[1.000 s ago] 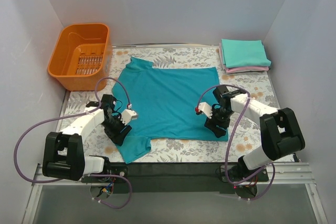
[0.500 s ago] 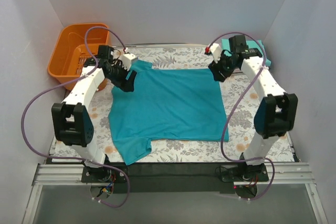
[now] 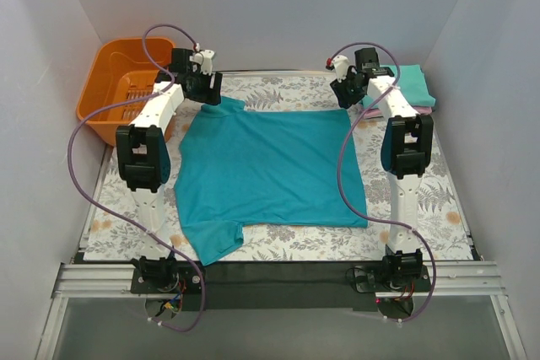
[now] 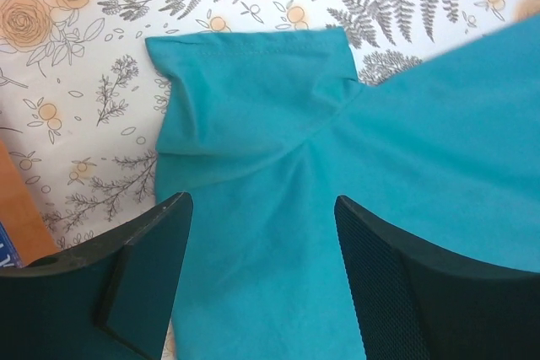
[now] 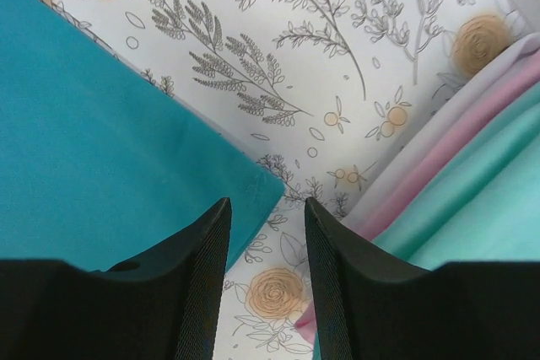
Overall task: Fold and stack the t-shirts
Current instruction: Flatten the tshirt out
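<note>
The deep teal-blue t-shirt (image 3: 270, 170) lies spread flat on the flowered table, one sleeve at the far left, one at the near left. My left gripper (image 3: 204, 88) is open above the far-left sleeve (image 4: 253, 90); its fingers (image 4: 143, 276) straddle the cloth. My right gripper (image 3: 346, 94) is open over the shirt's far-right corner (image 5: 253, 191), that corner just at its left finger. The folded mint-teal t-shirt (image 3: 413, 83) lies on the folded pink t-shirt (image 3: 396, 111) at the far right; both show in the right wrist view, mint-teal (image 5: 472, 217) over pink (image 5: 456, 141).
An orange plastic basket (image 3: 110, 94) stands at the far left, close to my left arm; its edge (image 4: 21, 208) shows in the left wrist view. White walls close in the table on three sides. The flowered cloth (image 3: 422, 200) is bare to the shirt's right.
Both arms have swung from the shirt's near side edges to its far corners. The shirt lies as before. Both grippers are empty.
</note>
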Available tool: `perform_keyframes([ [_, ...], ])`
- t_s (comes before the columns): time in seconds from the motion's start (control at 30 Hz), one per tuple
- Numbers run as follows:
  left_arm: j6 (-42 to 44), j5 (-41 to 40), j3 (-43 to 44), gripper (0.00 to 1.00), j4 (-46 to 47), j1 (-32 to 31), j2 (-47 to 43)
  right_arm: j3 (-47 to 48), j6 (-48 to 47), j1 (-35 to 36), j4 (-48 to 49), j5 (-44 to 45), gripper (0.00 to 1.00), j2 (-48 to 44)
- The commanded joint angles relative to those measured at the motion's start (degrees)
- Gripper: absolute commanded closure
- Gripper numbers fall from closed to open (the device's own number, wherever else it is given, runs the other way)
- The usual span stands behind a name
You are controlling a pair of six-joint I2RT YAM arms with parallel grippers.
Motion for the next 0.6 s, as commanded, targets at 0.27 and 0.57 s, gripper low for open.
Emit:
perform_keyframes([
  [0.27, -3.4, -3.3, 4.9, 0.33, 4.4, 0.2, 4.7, -6.2, 1.2, -0.2, 8.2, 2.4, 0.54, -0.4],
  [0.57, -3.0, -5.3, 6.4, 0.32, 5.4, 0.2, 7.4, -4.9, 1.7, -0.2, 9.0, 1.3, 0.62, 1.2],
])
